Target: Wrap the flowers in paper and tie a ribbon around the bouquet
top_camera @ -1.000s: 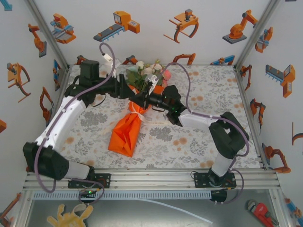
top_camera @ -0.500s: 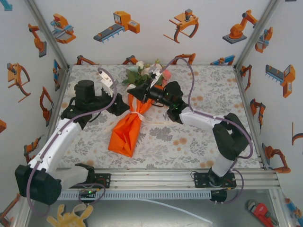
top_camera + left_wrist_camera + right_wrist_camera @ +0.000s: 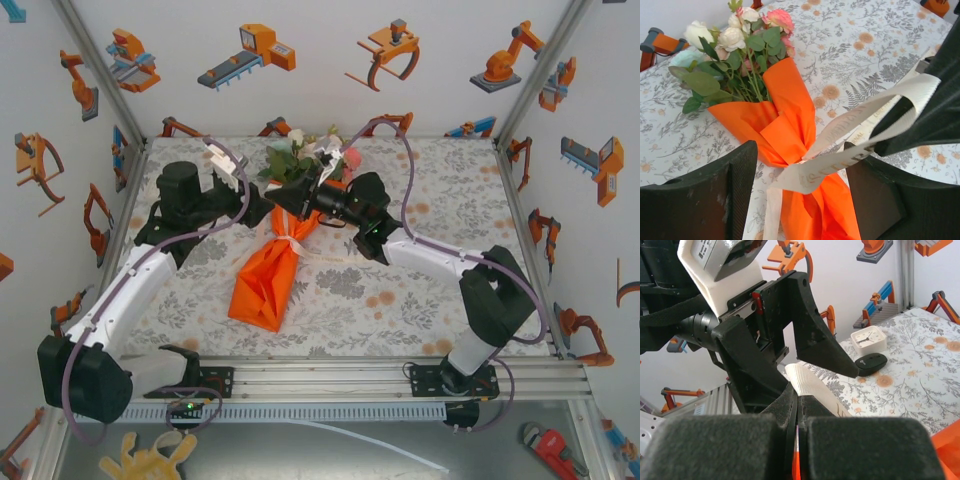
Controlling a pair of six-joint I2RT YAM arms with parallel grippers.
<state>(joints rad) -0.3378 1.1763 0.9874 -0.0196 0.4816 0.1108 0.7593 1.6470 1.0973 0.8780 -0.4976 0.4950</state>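
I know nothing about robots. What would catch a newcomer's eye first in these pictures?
The bouquet first: a bright orange paper cone lying mid-table on the floral tablecloth, its pink and white flowers pointing to the far wall. Next, the cream ribbon round its neck, with a loop pinched in the right arm's shut jaws while the left arm's jaws stand open close by.
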